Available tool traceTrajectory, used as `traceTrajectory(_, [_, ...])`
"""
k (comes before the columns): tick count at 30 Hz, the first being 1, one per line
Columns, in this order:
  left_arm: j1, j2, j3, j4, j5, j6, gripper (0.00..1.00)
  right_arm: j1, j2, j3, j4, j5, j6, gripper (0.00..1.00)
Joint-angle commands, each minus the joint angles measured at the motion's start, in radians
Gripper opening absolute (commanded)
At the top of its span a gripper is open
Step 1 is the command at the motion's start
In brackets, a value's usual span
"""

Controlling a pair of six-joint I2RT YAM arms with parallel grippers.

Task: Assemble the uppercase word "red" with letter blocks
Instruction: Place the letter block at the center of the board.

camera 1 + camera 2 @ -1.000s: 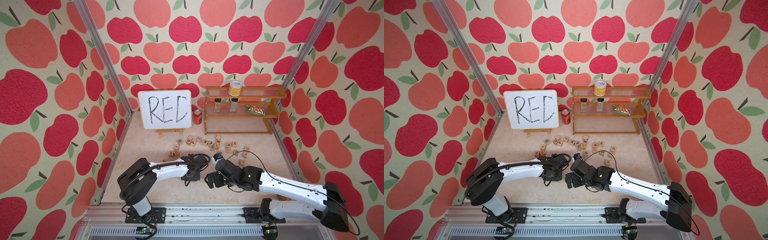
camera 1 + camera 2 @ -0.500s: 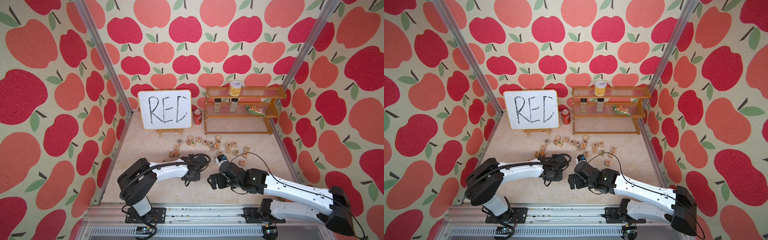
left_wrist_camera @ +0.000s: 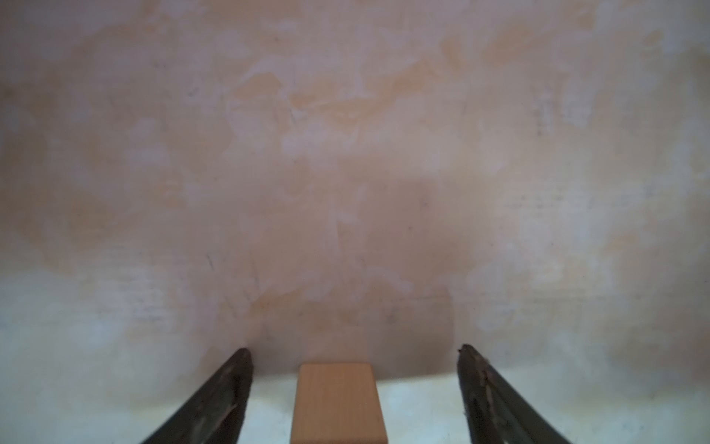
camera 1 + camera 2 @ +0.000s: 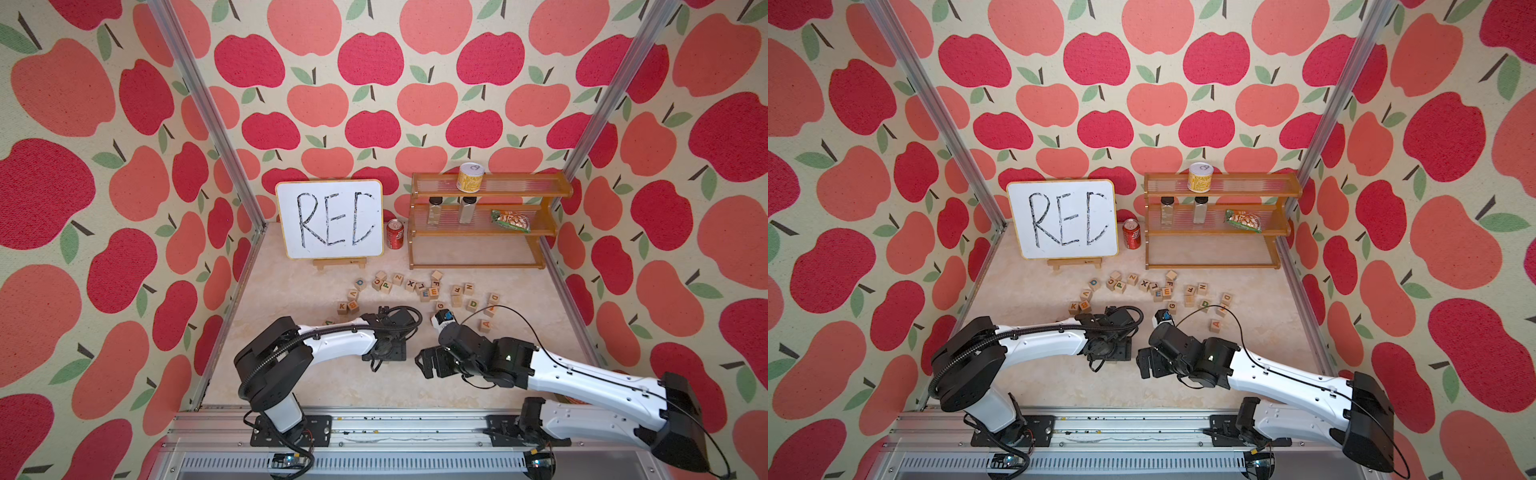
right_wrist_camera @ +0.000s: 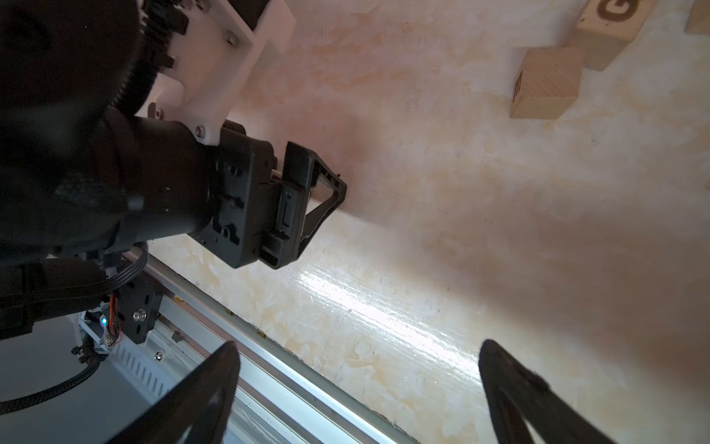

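The left arm lies low across the surface, well in front of the whiteboard; its forearm is nearly level, and its wrist is bent so that the left claw points down at the surface. That claw is spread wide; in the left wrist view a plain wooden block sits on the surface between the 2 dark fingers, with a clear gap on each side; its letter does not show.

The right arm reaches in from the side of the surface farthest from the whiteboard, with its forearm sloping down; the right claw faces the left claw, near it but not touching. The right claw is also wide apart; nothing lies between its 2 fingers, and bare surface shows beyond them.

The other letter blocks lie scattered in a loose band just in front of the whiteboard and off to its right in both top views. A green D block lies in that band; 2 E blocks sit side by side, but their colours are too small to tell apart.
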Motion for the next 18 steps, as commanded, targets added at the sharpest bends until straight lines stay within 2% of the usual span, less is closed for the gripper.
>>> traceTrajectory(1, [0.007,-0.035,-0.008,-0.069,-0.029,0.004,0.94,0.005,-0.008,-0.003,-0.018,0.024,0.009,0.99])
traceTrajectory(6, [0.036,-0.087,0.011,-0.107,-0.037,0.020,1.00,0.005,-0.014,0.007,-0.023,0.027,0.003,0.99])
traceTrajectory(18, [0.116,-0.211,0.050,-0.197,-0.014,0.055,0.99,-0.014,0.063,0.126,-0.075,-0.022,-0.078,0.99])
